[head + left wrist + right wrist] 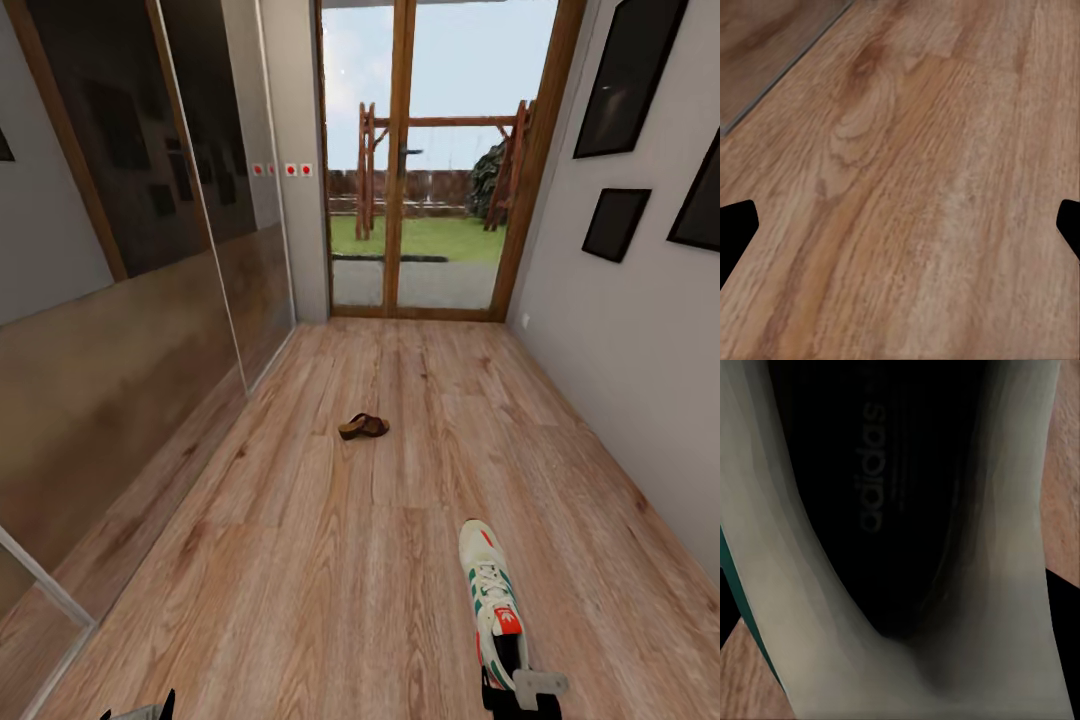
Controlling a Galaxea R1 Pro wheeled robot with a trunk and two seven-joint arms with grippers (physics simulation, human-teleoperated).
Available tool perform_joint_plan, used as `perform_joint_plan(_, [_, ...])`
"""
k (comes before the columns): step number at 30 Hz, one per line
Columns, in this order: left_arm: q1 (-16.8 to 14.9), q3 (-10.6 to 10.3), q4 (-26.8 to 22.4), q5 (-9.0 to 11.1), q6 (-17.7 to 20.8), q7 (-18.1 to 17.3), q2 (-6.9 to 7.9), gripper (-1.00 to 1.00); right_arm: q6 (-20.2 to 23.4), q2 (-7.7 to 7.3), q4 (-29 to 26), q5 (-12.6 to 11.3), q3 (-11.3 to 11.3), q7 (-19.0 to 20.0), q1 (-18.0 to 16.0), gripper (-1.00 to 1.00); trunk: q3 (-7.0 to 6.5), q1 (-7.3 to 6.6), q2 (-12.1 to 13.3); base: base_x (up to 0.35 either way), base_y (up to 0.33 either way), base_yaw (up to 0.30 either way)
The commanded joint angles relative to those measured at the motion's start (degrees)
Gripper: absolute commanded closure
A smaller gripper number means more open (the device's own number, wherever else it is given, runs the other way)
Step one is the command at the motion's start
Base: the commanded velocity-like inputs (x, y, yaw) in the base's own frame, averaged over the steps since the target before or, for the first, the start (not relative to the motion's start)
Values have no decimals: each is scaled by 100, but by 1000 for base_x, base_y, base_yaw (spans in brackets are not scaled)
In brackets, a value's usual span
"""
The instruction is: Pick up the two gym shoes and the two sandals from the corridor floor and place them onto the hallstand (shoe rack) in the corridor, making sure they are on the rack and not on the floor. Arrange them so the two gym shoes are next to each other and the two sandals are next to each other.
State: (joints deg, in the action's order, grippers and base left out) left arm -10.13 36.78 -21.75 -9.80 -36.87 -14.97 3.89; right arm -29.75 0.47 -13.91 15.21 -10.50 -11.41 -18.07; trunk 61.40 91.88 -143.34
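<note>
Right claw (520,690) gripping gym shoe (492,598) heel, sandal (363,427) beyond on floor (300,560)

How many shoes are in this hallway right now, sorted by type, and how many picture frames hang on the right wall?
Gym shoes: 1, at the right gripper — gym shoe
Sandals: 1, lying on the corridor floor — sandal
Dark picture frames on the right wall: 3 —
Total: 5
</note>
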Motion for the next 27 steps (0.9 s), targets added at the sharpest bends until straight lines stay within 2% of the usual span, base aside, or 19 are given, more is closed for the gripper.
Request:
perform_joint_plan(1, [-6,49,4,-55,-25,-23,-3,-100,-13,4,3,61,-31,-28,-4,100,5,2,-2,339,0,0])
perform_joint_plan(27, [-6,49,4,-54,-28,-23,-3,-100,-20,5,2,52,-31,-28,-4,100,5,2,-2,339,0,0])
